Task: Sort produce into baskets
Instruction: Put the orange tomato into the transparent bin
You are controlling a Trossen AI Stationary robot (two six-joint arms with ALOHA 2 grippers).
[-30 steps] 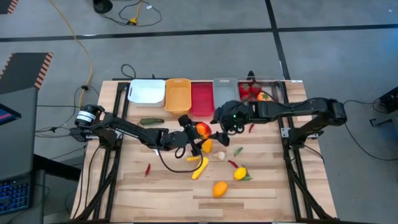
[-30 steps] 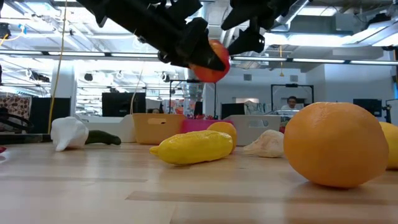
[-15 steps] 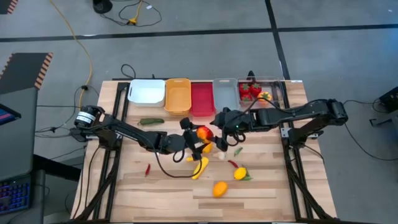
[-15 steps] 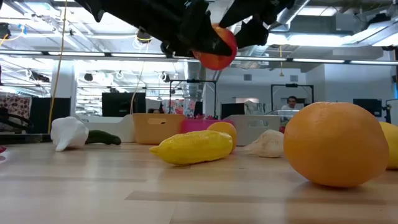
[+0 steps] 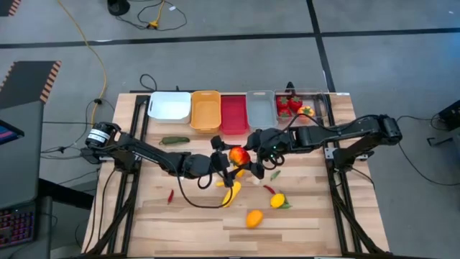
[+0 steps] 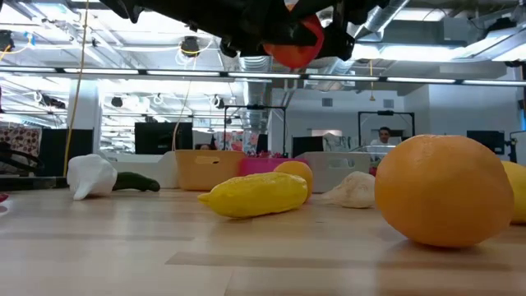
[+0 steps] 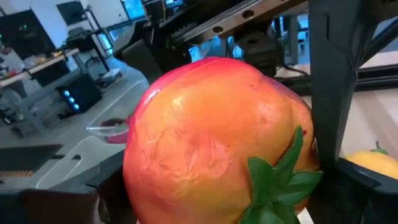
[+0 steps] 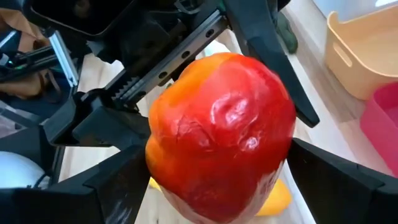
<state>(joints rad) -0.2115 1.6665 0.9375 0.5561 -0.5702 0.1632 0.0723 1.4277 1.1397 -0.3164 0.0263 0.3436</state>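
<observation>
A red-orange pepper [image 5: 238,155] hangs above the table's middle, high in the low view [image 6: 296,45]. My left gripper [image 5: 229,157] is shut on it, reaching in from the table's left. My right gripper [image 5: 249,159] comes from the right and stands open, one finger on each side of the same pepper [image 8: 221,134]. Five baskets line the far edge: white [image 5: 169,106], orange [image 5: 205,110], red [image 5: 233,115], grey [image 5: 259,108] and a clear one [image 5: 318,109] with red pieces in it. My left gripper pinches the pepper's two opposite sides [image 7: 140,186] between its two fingers. It comes almost level from the table's left. The green stem [image 7: 280,180] faces back toward its wrist, and the pepper is lifted clear of the table. My right gripper's fingers [image 8: 115,186] flank the pepper; whether they touch it I cannot tell.
Loose produce lies on the table below and nearer: a yellow piece [image 5: 231,193], an orange fruit [image 5: 254,217], a lemon [image 5: 277,201], garlic [image 5: 254,180], red chillies [image 5: 170,196] [image 5: 269,189], a green piece [image 5: 275,174], and a cucumber [image 5: 175,140] at the left.
My left gripper has risen with the pepper and tipped up toward level, shifting a little to the right. My right gripper has hardly moved, but its open fingers now stand around the pepper.
</observation>
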